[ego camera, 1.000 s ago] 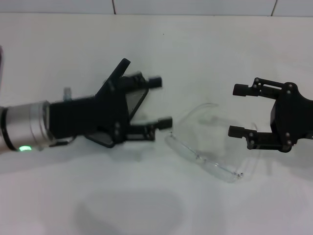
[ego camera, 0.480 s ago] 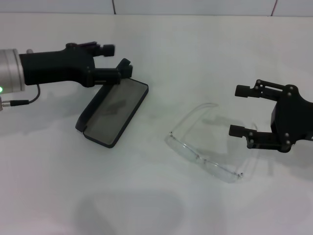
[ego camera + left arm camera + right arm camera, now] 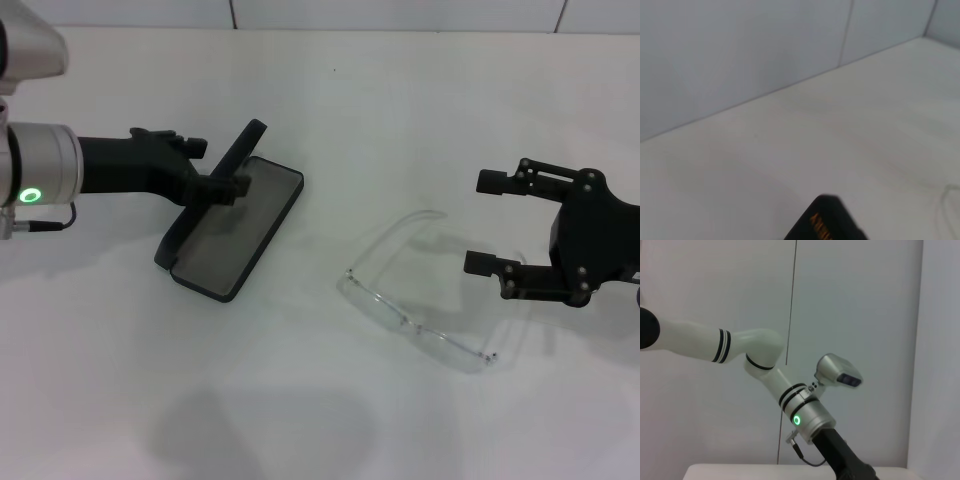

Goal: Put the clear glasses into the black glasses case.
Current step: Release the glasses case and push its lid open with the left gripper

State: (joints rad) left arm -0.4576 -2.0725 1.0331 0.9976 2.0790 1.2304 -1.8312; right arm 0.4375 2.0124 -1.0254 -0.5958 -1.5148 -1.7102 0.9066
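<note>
The black glasses case (image 3: 236, 228) lies open left of centre in the head view, grey lining up, its lid (image 3: 252, 136) standing tilted along the far left side. My left gripper (image 3: 222, 166) reaches in from the left at the lid, open, one finger on each side of it. The lid's corner with orange lettering (image 3: 826, 223) shows in the left wrist view. The clear glasses (image 3: 402, 316) rest on the table right of the case, temple arms unfolded. To their right my right gripper (image 3: 483, 222) hovers open, empty, apart from them.
The white table (image 3: 320, 420) ends at a tiled wall (image 3: 400, 12) at the back. The right wrist view shows my left arm (image 3: 805, 415) against the wall. Nothing else lies on the table.
The left gripper swung away from the glasses to the case's lid, uncovering the open case, then dropped lower and to the left. Right gripper and glasses stayed put.
</note>
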